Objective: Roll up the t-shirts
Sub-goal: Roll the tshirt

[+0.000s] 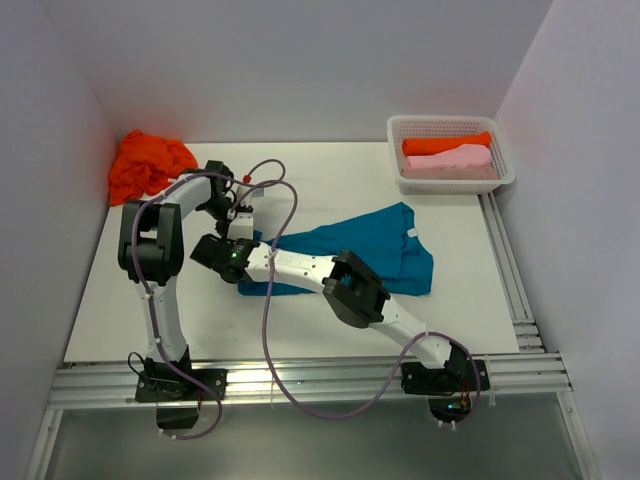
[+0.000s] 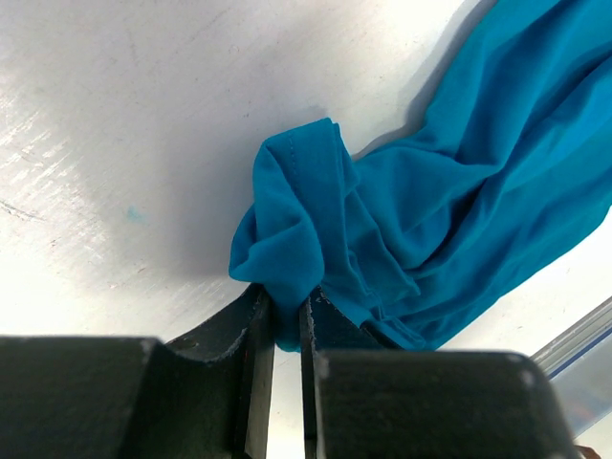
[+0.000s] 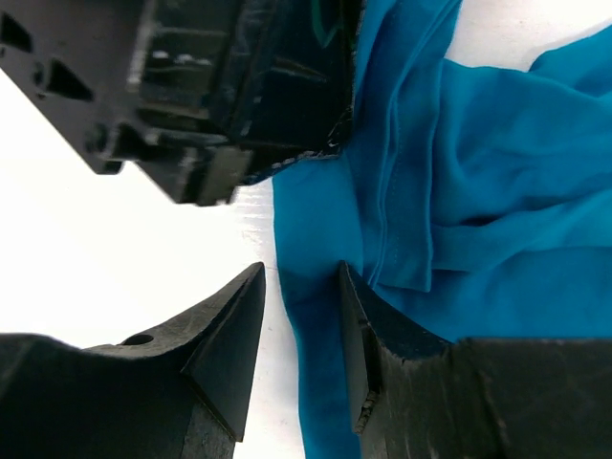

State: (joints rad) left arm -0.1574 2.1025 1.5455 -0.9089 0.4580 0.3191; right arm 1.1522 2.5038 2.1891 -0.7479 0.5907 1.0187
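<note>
The teal shirt (image 1: 380, 250) is lying crumpled across the middle of the counter (image 1: 330, 180). The left gripper (image 2: 287, 330) is pinching a bunched fold at the shirt's left end, its jaws closed tight on the cloth. Just beside it, the right gripper (image 3: 301, 325) is hanging over the shirt's edge with its jaws narrowly parted. An orange shirt (image 1: 148, 165) is sitting heaped at the far left. The basket (image 1: 440, 122) at the far right is holding a rolled orange-red shirt (image 1: 445, 144) and a pink shirt (image 1: 460, 158).
</note>
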